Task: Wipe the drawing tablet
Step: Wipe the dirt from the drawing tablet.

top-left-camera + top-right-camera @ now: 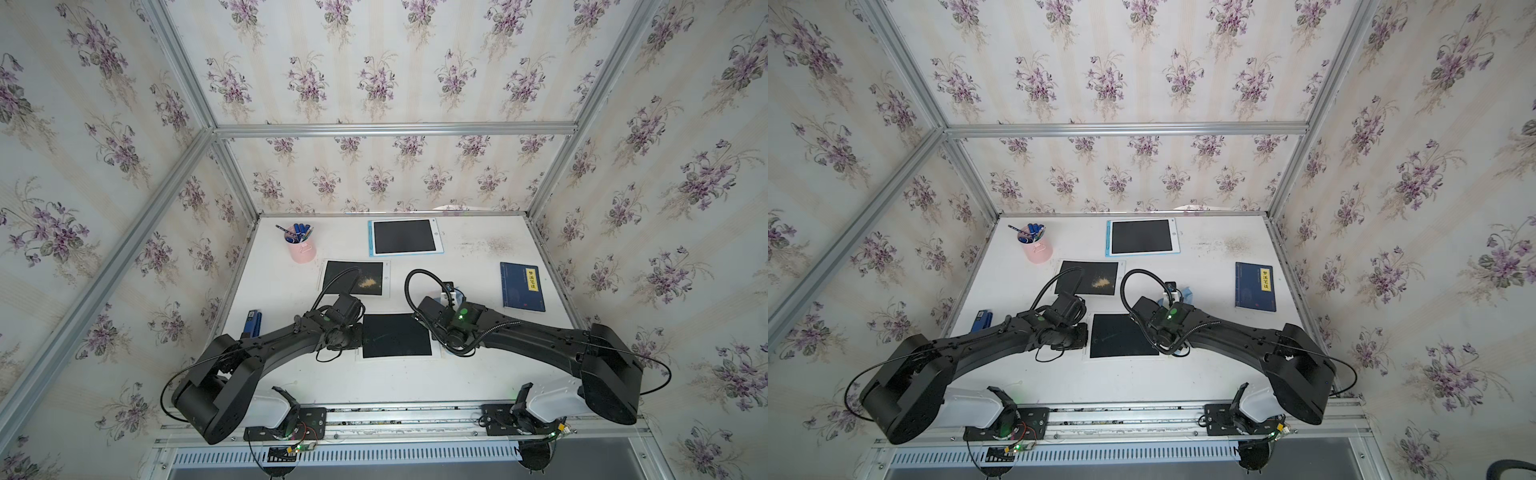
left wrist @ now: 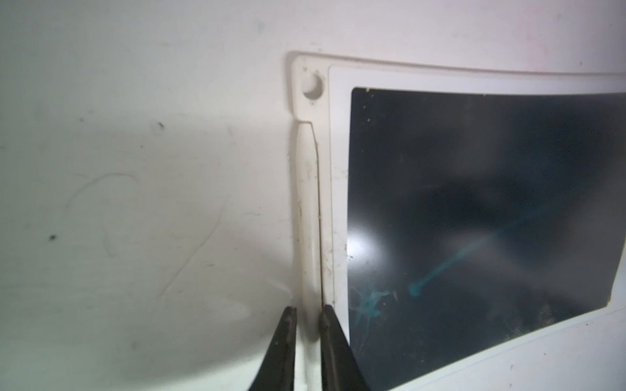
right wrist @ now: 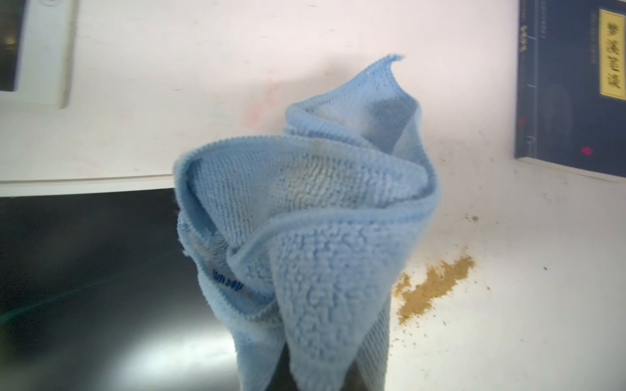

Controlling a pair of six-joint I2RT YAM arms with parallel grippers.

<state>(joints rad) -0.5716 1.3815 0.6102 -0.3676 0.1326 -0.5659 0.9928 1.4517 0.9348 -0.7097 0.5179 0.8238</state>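
Left gripper (image 2: 309, 316) is pinched narrow on the white stylus (image 2: 308, 203) slotted along the edge of the drawing tablet (image 2: 491, 189), with a fingertip tight on either side. Teal smears show on the black screen just beside those fingers. Over to the right gripper (image 3: 318, 372): it's clamped on a bunched blue cloth (image 3: 315, 216) that rises from the jaws at the tablet's opposite edge. Tan powder (image 3: 433, 287) lies on the table (image 3: 237, 50) just beside the cloth. Beyond the left gripper sits a second tablet (image 1: 353, 277) with a tan patch on its screen. Farther out past it, a pink cup (image 1: 302, 251) holds blue pens (image 1: 298, 230), and a blue-framed tablet (image 1: 405, 237) sits near the cup. A blue book (image 1: 523, 286) lies out past the right gripper.
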